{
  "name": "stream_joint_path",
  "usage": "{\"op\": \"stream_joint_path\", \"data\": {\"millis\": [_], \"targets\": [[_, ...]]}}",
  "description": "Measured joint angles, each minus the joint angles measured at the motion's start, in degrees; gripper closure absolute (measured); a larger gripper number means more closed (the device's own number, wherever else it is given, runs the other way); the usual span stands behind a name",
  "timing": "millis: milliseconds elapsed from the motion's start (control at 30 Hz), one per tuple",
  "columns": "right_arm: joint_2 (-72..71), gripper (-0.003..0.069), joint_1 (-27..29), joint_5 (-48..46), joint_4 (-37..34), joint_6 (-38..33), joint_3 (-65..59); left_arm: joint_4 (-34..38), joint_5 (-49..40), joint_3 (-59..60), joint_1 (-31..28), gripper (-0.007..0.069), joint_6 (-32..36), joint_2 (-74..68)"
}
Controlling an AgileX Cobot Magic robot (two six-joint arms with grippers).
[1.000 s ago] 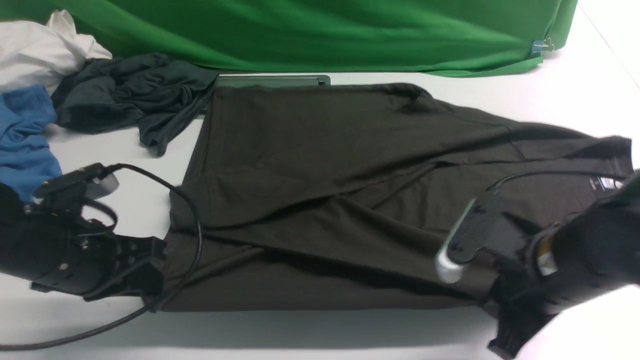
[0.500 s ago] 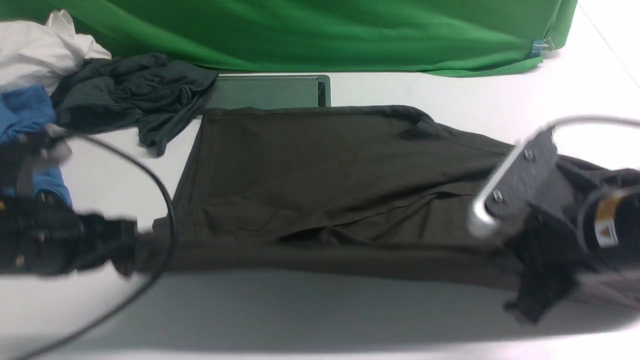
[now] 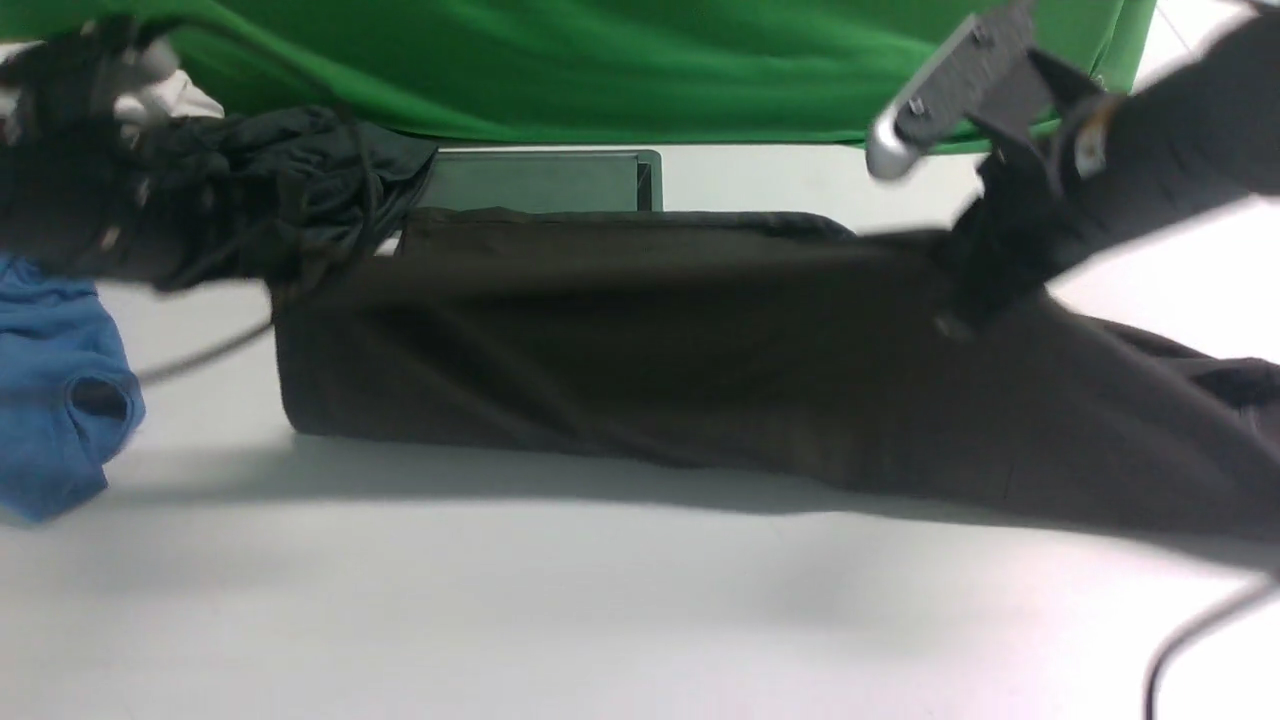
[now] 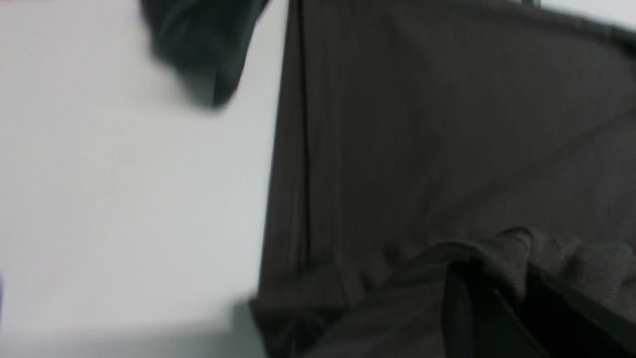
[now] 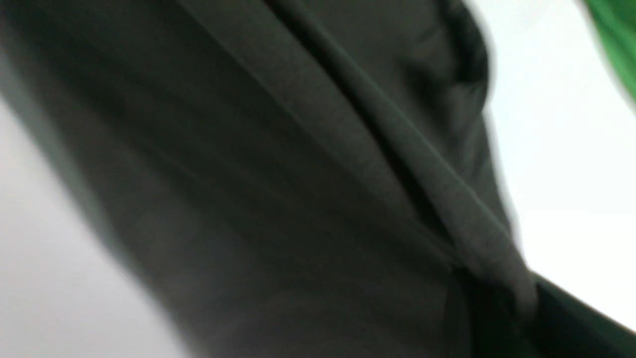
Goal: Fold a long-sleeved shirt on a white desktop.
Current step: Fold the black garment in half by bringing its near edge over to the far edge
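At the left edge of the white worktop, a blue garment lies crumpled. Beside it the left pincer — blurred in the front view — is clenched on a bunched fold of the long-sleeved shirt, in front of a charcoal-grey garment. The shirt spans the middle of the worktop as a dark sheet, its gripped edge raised between the two arms and a shadow falling on the near side. Its far edge lies just before the grey cable slot, below the green backdrop. At right, the right pincer is clamped on the shirt's upper edge — the cloth beyond it slopes down toward the worktop.
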State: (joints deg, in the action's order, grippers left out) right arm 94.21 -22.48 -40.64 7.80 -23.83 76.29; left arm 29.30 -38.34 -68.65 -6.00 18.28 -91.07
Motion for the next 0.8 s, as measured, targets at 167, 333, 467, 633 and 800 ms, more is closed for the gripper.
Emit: {"op": "stream_joint_path", "data": {"millis": [167, 333, 467, 633, 800], "targets": [[8.09, 0.0605, 1.85, 5.9, 0.36, -3.6, 5.63, 1.28, 1.72, -10.4, 0.22, 0.0579, 0.31, -10.29], [19.22, 0.0603, 4.22, 22.5, 0.69, -2.91, 8.51, 1.85, 14.23, -18.88, 2.73, 0.056, 0.79, -23.94], [26.52, 0.0543, 5.33, 34.06, 0.83, 4.08, 8.51, 1.9, 23.05, -23.74, 5.16, 0.0477, 0.76, -33.45], [28.28, 0.026, 5.71, 34.8, 0.89, 11.05, 8.46, 1.42, 16.08, -29.64, 5.93, 0.0218, -0.63, -38.24], [19.76, 0.0095, 5.71, 24.76, 1.0, 13.22, 8.46, -1.84, 1.32, -35.45, 4.85, -0.0027, -1.53, -33.81]]}}
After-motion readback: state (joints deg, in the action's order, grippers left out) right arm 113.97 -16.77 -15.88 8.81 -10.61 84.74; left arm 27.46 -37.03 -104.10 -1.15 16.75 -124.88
